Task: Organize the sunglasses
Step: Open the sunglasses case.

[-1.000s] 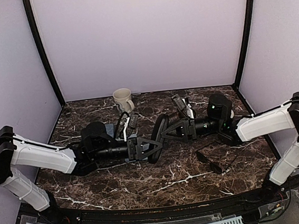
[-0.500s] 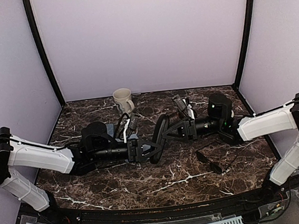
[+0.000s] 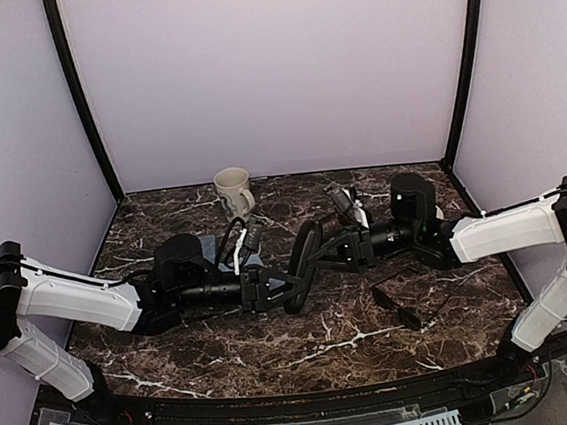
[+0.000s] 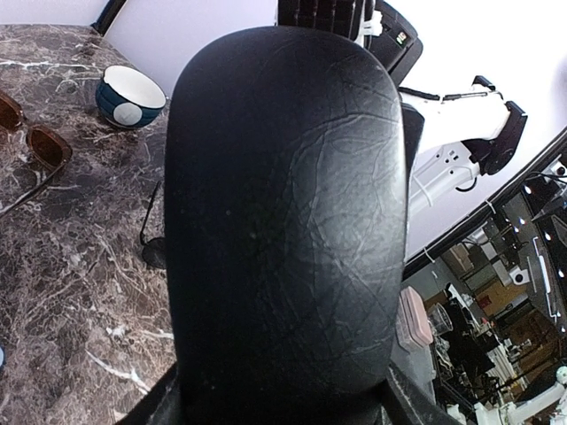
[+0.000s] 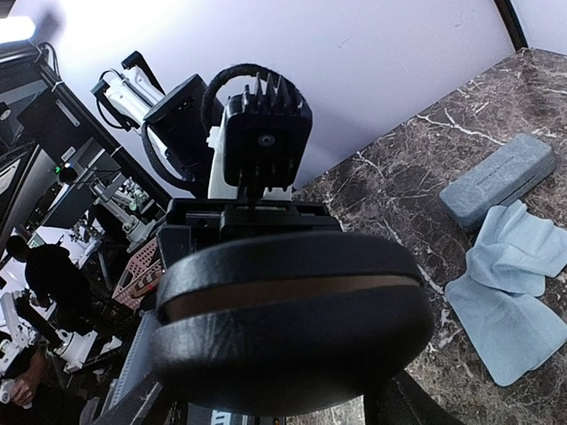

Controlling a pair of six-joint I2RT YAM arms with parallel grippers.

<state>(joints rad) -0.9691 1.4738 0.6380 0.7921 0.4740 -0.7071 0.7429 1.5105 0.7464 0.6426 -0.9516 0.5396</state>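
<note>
Two pairs lay on the dark veined marble tabletop (image 3: pixel 307 356) inside lilac walls (image 3: pixel 270 73): thin brownish-framed sunglasses (image 4: pixel 40 146) and black-framed sunglasses (image 3: pixel 399 303). The right gripper (image 3: pixel 327 250) clamped a black leather oblong case (image 4: pixel 283 221); the left gripper (image 3: pixel 289 288) flanked it, grip unclear.

Amber-lensed, brown-framed pair (image 4: pixel 31 137) flat on counter (image 4: pixel 80 292), ten o'clock in left wrist view, partly cropped; dark pair (image 3: pixel 410 303) at four o'clock overhead.

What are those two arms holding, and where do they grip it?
One black oblong leather case, shared between them. The left tool and the right tool each clamp it from their own side, with fingers against its edges.
</note>
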